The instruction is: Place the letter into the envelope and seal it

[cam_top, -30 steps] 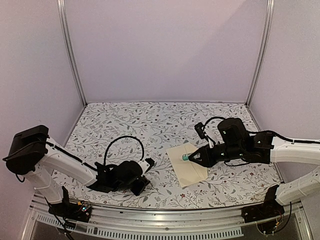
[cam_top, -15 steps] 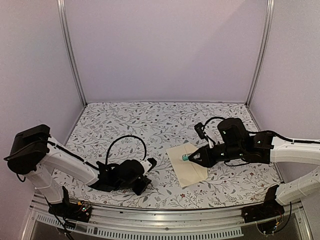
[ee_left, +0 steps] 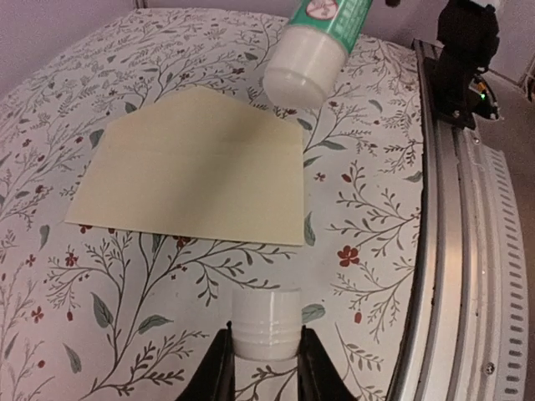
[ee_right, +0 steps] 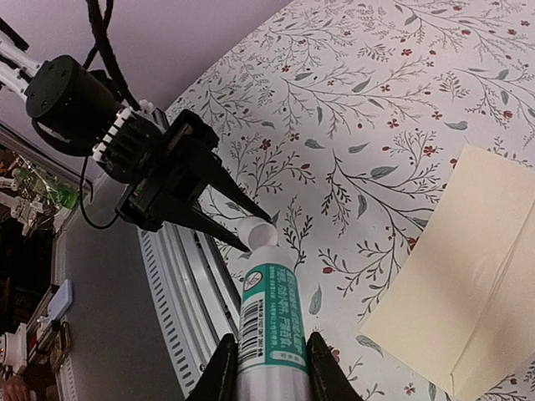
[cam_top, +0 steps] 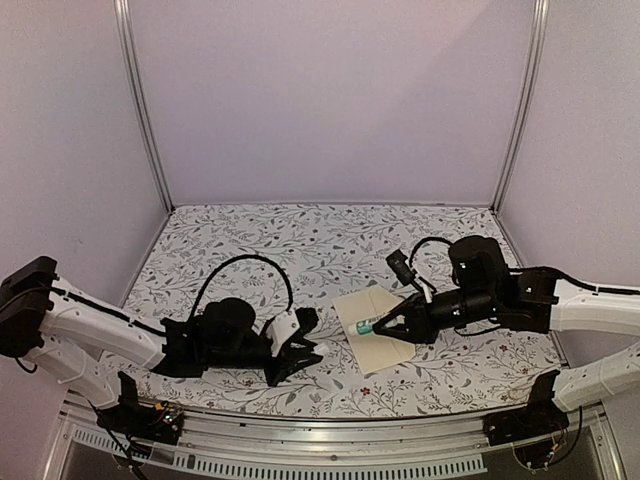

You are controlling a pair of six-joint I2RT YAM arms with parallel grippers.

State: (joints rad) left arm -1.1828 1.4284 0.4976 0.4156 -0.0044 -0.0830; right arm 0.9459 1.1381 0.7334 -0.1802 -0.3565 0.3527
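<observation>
So here's my situation. My right jaws are clamped around a glue stick (ee_right: 269,317), the one with the green label and white body. Its white tip points out toward my left arm (cam_top: 110,330). In the right wrist view that tip hangs over bare bench (cam_top: 300,240), just off the edge of the envelope (cam_top: 385,350), and the black fingertips (ee_right: 227,219) of my left side sit close to it.

My left jaws are pinched shut on a small white cap (ee_left: 265,322) with ridges round its top, held tilted well above the floral surface near the front rail (ee_left: 456,251).

The envelope is lying flat on the bench between my two arms, a bit toward the right one. It's plain cream, and from the left wrist camera the far edge rises to a shallow point where the flap is. I honestly can't tell whether that flap is stuck down or just lying there. In that same view the glue stick hovers over the envelope's far right corner, and I can't tell whether it touches the paper.
</observation>
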